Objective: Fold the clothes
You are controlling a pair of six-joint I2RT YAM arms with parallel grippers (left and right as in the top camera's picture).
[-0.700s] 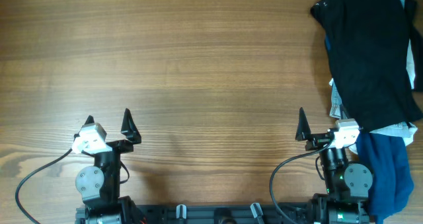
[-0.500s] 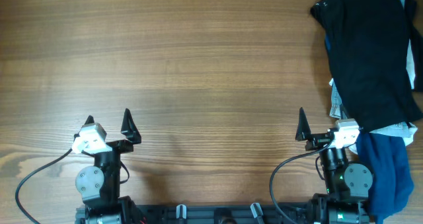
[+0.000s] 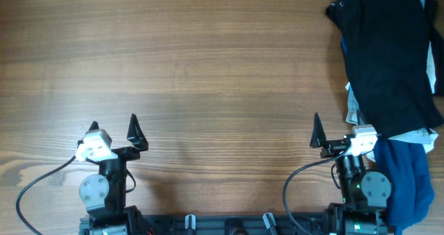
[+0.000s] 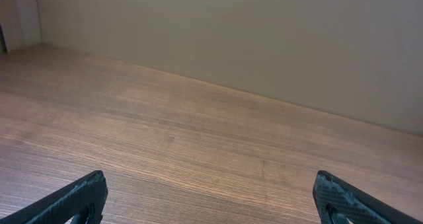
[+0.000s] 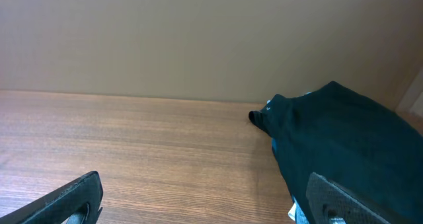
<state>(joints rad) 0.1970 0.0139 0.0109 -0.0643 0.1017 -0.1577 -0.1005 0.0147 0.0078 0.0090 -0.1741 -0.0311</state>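
Shorts (image 3: 385, 55), plain black and crumpled, lie at the far right corner of the table (image 3: 208, 68), draped over other garments. In the right wrist view they show as a dark mound (image 5: 344, 145) against the pale wall (image 5: 198, 39). A bit of pale cloth (image 3: 352, 110) peeks out along their near left edge, and a blue garment (image 3: 406, 179) lies just below them at the near right edge, beside the right arm's base.

The right claw (image 3: 338, 127) sits close to the shorts' near edge with its jaws spread wide and nothing between them. Whether its outer finger (image 5: 330, 191) touches the fabric cannot be told. The left claw (image 3: 113, 122) rests well apart, near the table's left front, jaws likewise wide apart and empty (image 4: 208, 184). A black cable (image 3: 41, 176) loops from the left arm's base.
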